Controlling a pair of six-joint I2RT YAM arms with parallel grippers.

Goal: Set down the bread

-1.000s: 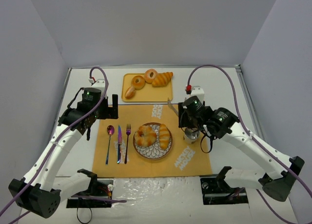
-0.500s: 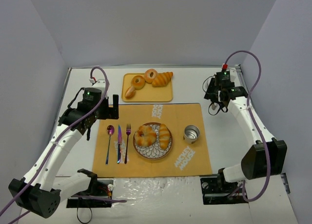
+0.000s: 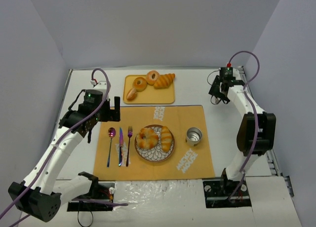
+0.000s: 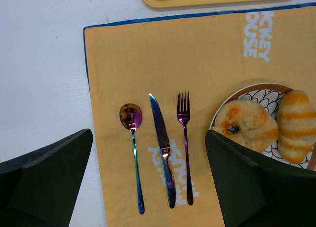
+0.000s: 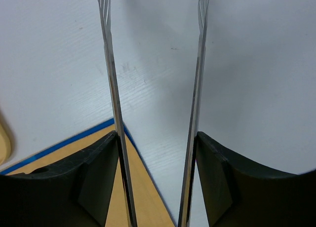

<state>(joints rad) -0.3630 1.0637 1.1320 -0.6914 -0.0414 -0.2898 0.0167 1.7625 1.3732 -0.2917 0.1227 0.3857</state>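
Note:
A bagel [image 3: 147, 137] and a striped roll [image 3: 167, 137] lie on the patterned plate [image 3: 148, 159] on the orange placemat [image 3: 148, 113]. They also show in the left wrist view, the bagel [image 4: 247, 122] beside the roll [image 4: 296, 126]. The yellow tray [image 3: 153, 94] behind the mat holds a croissant [image 3: 164, 80], two ring breads [image 3: 152, 76] and a small roll [image 3: 132, 93]. My left gripper [image 3: 112, 111] hangs open and empty above the cutlery [image 4: 148, 135]. My right gripper [image 3: 217, 97] is at the back right, holding metal tongs [image 5: 111, 89] whose arms stand apart and empty.
A spoon [image 3: 110, 145], knife [image 3: 120, 147] and fork [image 3: 129, 145] lie left of the plate. A metal cup [image 3: 194, 136] stands right of the plate. White walls close the table's back and sides. The mat's blue-edged corner [image 5: 74, 143] lies under the right gripper.
My right arm has swung from above the cup by the plate to the table's back right and folded back. The left arm and the breads have not moved.

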